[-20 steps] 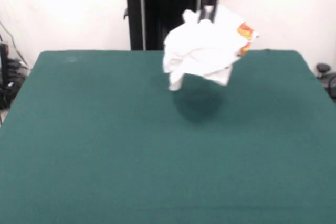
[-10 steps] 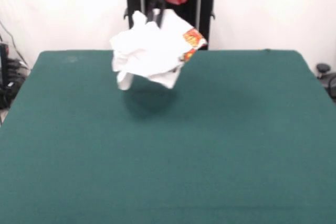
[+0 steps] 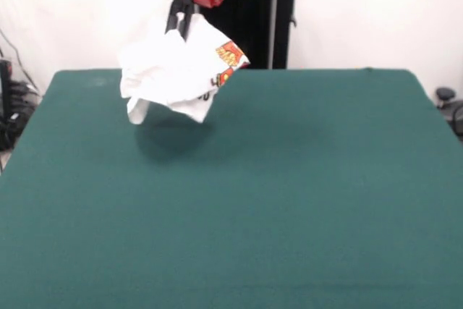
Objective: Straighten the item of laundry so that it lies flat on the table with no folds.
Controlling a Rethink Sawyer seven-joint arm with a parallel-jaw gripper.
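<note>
The item of laundry (image 3: 173, 74), a small white garment with a red and orange print on its right side, hangs bunched up in the air over the far left part of the table (image 3: 289, 193). My gripper (image 3: 179, 21) is shut on the garment's top, under the red wrist. The cloth's lowest corner dangles just above the green top, and its shadow falls on the table right below.
Behind the table stands the black pedestal (image 3: 257, 19) against a white wall. Cables and dark gear sit off the table's left edge (image 3: 11, 106), and a black object lies off its right edge (image 3: 448, 103).
My gripper has carried the hanging garment steadily leftward across the far side of the table, from right of centre to the left part. The grip has stayed shut.
</note>
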